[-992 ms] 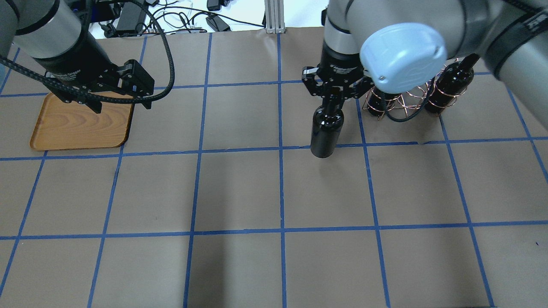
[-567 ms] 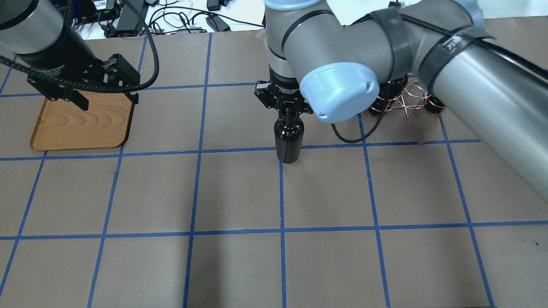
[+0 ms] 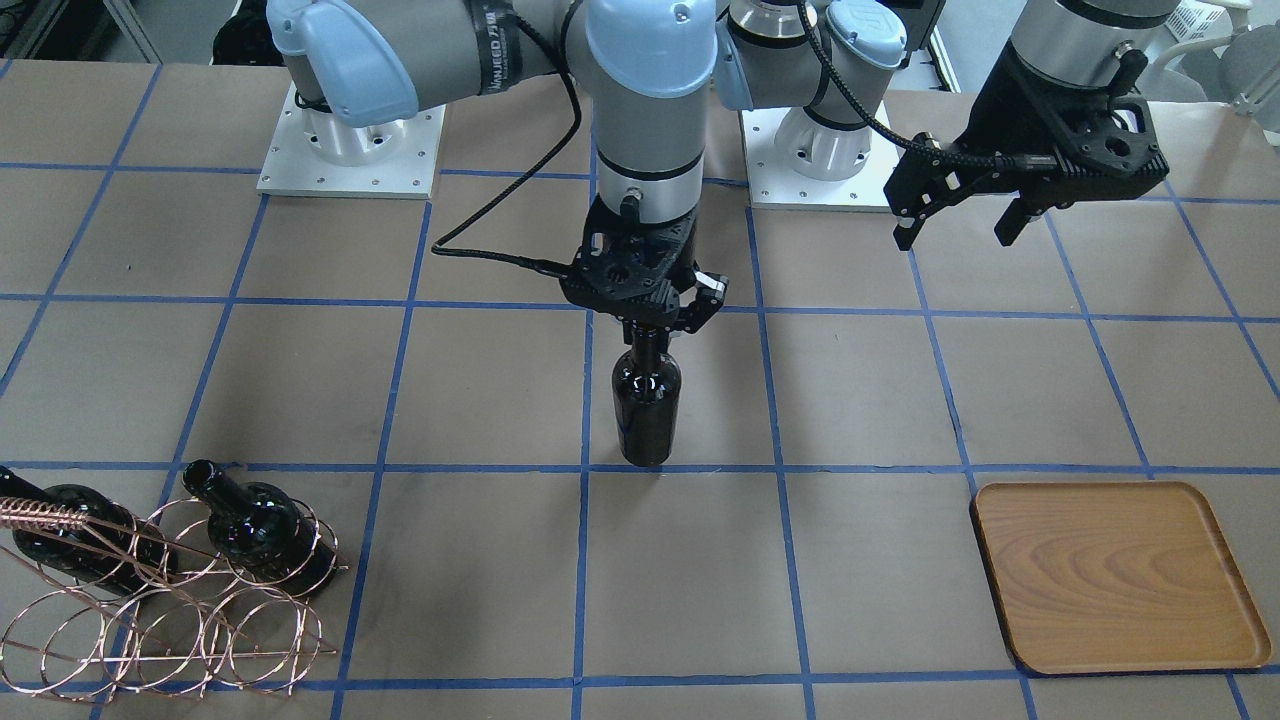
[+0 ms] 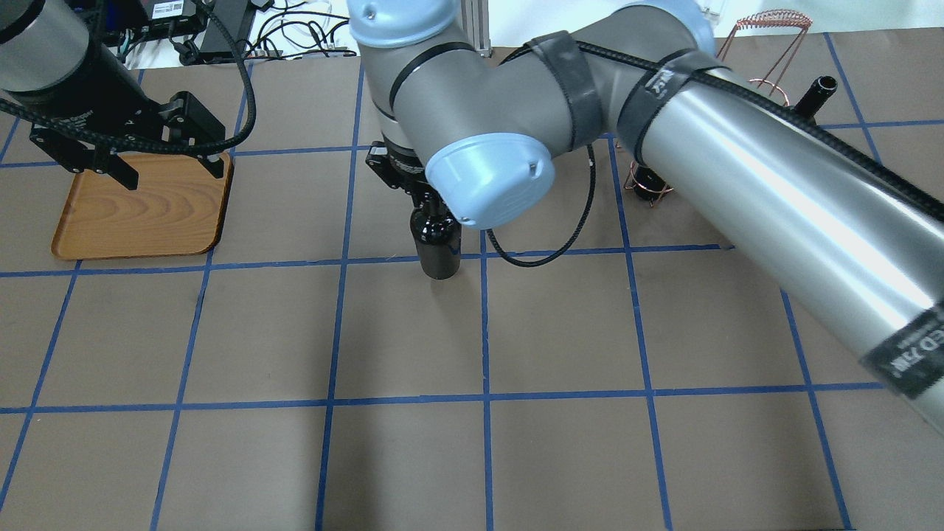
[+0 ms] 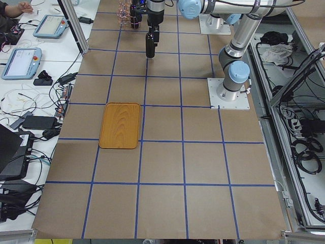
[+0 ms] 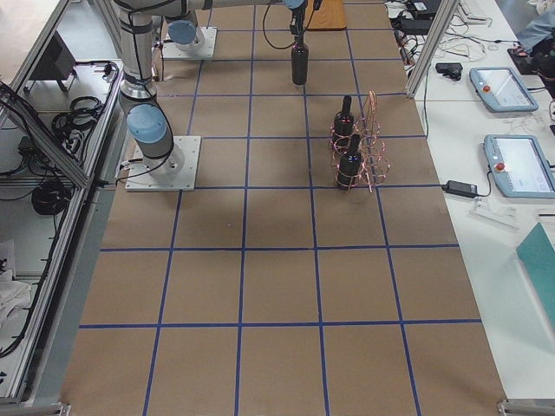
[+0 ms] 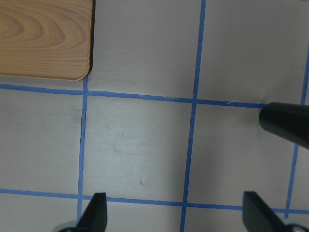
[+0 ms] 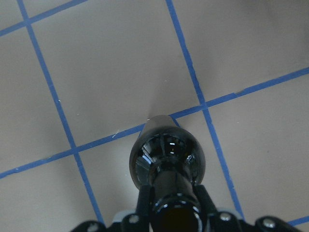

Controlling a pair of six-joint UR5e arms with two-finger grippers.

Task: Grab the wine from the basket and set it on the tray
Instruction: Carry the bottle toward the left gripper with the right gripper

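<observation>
Table [image 3: 480, 600]: matte brown, blue tape grid. Wine bottle [image 3: 647, 405]: glossy black, white glints on the shoulder. Two other bottles [image 3: 255, 525]: same glossy black. Basket [image 3: 160, 620]: shiny copper wire, pinkish where light hits. Tray [image 3: 1115, 575]: light-brown wood, curved darker grain lines, dark rim. Arms [image 3: 640, 120]: grey tubes, pale blue joint caps, black cables. Right pincer [image 3: 648, 335] and left pincer [image 3: 955, 238]: black. Base plates [image 3: 350, 150]: white.
</observation>
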